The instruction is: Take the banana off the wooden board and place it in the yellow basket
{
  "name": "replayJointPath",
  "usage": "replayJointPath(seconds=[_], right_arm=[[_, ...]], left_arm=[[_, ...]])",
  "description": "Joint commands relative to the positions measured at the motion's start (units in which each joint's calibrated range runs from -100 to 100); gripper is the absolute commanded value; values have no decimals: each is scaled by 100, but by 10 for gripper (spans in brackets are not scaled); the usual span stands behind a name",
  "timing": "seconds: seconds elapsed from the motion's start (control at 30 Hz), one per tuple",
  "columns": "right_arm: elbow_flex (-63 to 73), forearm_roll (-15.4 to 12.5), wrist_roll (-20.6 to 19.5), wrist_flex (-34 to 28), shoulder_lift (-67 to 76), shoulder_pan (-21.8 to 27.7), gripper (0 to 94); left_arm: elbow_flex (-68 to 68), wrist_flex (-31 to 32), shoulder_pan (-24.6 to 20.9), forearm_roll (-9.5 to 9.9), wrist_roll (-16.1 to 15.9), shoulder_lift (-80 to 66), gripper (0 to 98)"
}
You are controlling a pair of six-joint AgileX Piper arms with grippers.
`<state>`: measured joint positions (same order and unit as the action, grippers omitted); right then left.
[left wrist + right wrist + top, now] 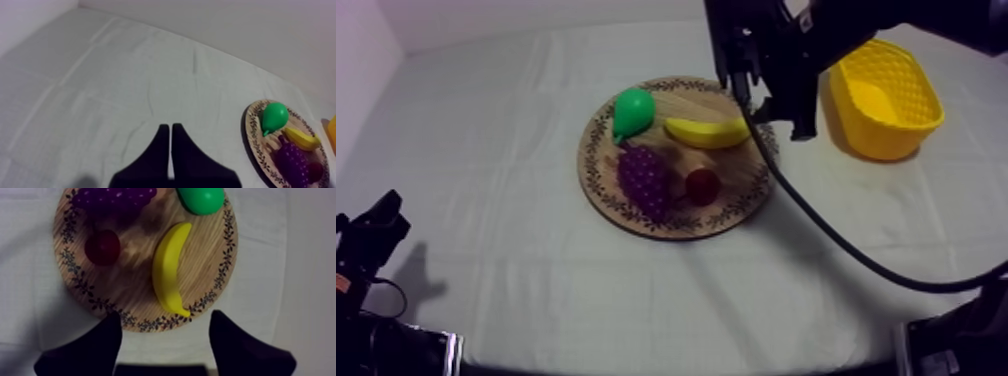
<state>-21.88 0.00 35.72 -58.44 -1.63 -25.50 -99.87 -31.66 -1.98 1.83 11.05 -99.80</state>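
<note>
Approach is our step: right gripper, fingers wide, hangs by the banana mid-frame; next we lower and close.

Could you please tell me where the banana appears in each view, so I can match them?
Top view: the banana lies on the wooden board, on its side nearest the yellow basket.
Left wrist view: on the board, between the pear and the grapes.
Right wrist view: on the board, just ahead of the open right pincer.
Shared landmark: the green pear by one banana end.
</note>
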Motion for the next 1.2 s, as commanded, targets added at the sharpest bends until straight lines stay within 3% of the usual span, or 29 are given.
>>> replayJointPath(seconds=[0.0,1.17], right_arm=[[2,12,-20,68,-121,4,513],[1037,-8,-241,1046,-2777,43,516]], left_arm=[[-2,-2,-1,0,1,-3,1],[-2,-2,-1,0,1,-3,1]])
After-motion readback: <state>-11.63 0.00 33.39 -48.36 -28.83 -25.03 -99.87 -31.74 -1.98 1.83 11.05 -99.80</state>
